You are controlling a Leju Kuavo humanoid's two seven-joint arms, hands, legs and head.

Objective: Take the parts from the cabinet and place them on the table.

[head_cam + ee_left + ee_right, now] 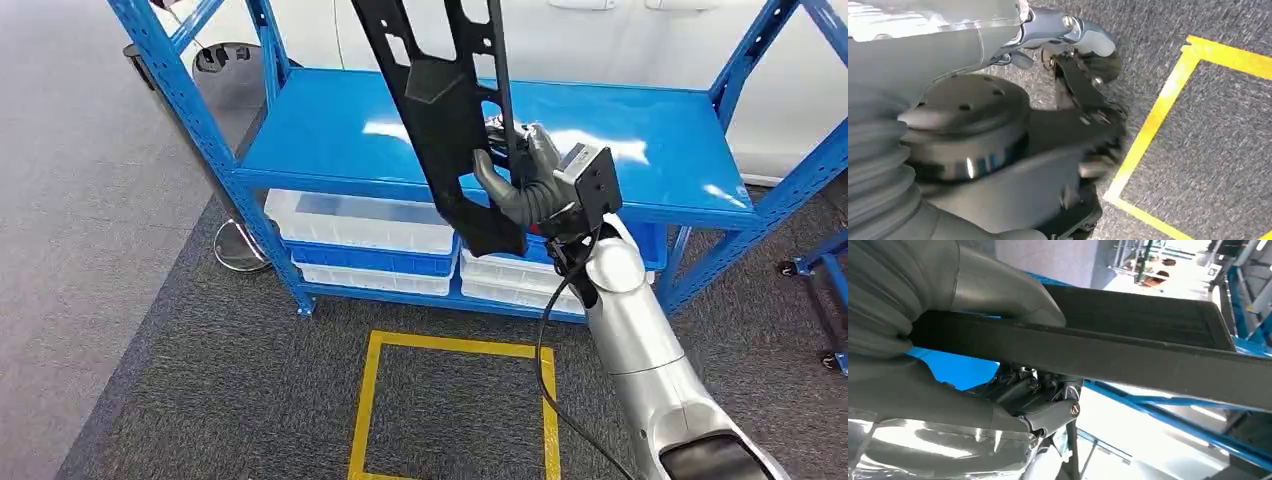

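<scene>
Head view: the right hand (527, 180) grasps a long black part (440, 110) above the blue cabinet (620, 140); the part's upper end is cut off. Left wrist view: the left hand (1083, 85) is blurred, its state unclear. Right wrist view: the thumb (998, 295) presses the part (1148, 355).

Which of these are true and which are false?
1. The right robot hand holds a long black part. True.
2. The part lies flat on the shelf. False: it is lifted above the shelf, standing steeply.
3. White bins sit under the blue shelf. True.
4. A red square is marked on the floor. False: the square is yellow.
5. The blue shelf top is full of boxes. False: no boxes stand on it.
</scene>
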